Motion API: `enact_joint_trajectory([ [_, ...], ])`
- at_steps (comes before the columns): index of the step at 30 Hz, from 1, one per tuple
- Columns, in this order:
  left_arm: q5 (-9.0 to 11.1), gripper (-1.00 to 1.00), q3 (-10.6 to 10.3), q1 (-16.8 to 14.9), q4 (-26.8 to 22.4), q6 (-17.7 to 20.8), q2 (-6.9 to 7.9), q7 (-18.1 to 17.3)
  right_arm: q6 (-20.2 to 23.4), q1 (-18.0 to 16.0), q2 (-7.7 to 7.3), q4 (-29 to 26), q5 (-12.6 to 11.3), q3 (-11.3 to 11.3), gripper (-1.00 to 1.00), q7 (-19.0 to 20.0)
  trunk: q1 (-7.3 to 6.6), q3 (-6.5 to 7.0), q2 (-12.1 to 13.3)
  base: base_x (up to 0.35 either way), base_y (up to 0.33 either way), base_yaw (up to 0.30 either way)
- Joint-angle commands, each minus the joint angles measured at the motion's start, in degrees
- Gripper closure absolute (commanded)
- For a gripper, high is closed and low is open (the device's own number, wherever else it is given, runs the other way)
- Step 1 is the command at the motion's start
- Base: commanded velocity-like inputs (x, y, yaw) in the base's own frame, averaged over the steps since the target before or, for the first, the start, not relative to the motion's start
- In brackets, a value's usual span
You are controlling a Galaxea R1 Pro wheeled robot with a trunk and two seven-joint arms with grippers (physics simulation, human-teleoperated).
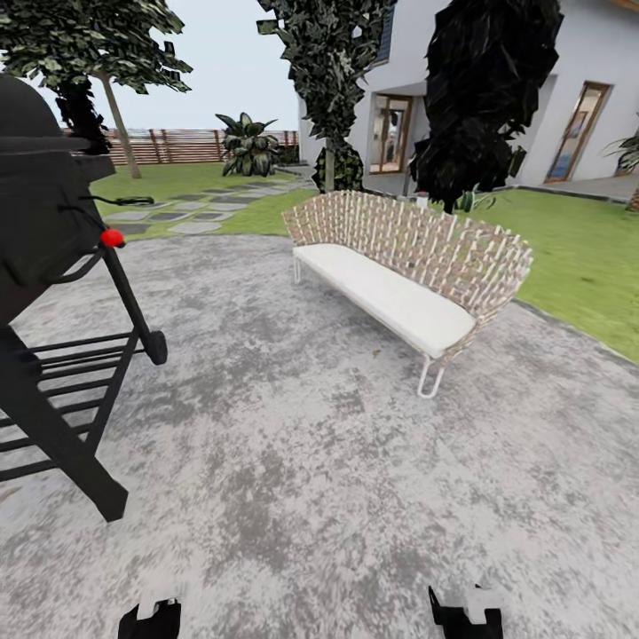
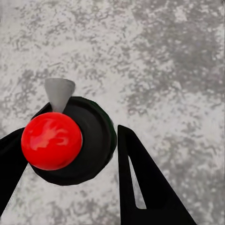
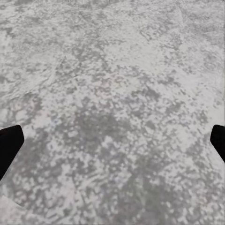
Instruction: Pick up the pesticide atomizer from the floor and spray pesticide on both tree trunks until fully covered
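The pesticide atomizer [image 2: 89, 140], a round black body with a red ball top and a grey cone nozzle, sits between the black fingers of my left gripper [image 2: 70, 133], which is shut on it above grey paving. In the head view the left gripper [image 1: 151, 619] and right gripper [image 1: 466, 612] peek in at the bottom edge. My right gripper [image 3: 112, 140] is open, its fingertips far apart over bare paving. A tall tree [image 1: 89, 35] with a pale bare trunk [image 1: 118, 124] stands far off at the back left on the lawn [image 1: 577, 257].
A black grill [image 1: 53, 266] on a stand with a red knob is close on the left. A woven bench [image 1: 408, 266] with a white cushion stands ahead. Dark cypress-like trees [image 1: 488, 98], a house [image 1: 586, 89] and a slatted fence [image 1: 177, 146] lie beyond.
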Motion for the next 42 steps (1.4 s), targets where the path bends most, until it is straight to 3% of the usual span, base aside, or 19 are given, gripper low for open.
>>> enact_joint_trajectory([
  [1,0.0,1.0,0.0,0.0,0.1,-0.2,0.0,0.1,-0.2,0.0,-0.01,0.0,0.1,0.0,-1.0,0.0,0.02,-0.05,0.0,0.337,0.0,0.079],
  [23,0.0,1.0,0.0,0.0,0.1,-0.2,0.0,0.1,-0.1,0.0,-0.21,0.0,0.0,0.0,-1.0,0.2,0.02,-0.06,0.0,0.339,0.0,0.019],
  [42,0.0,1.0,0.0,0.0,0.1,-0.2,-0.04,0.2,-0.1,0.0,-0.1,0.0,0.0,0.0,-1.0,0.2,0.02,0.23,0.0,0.34,-0.001,0.265],
])
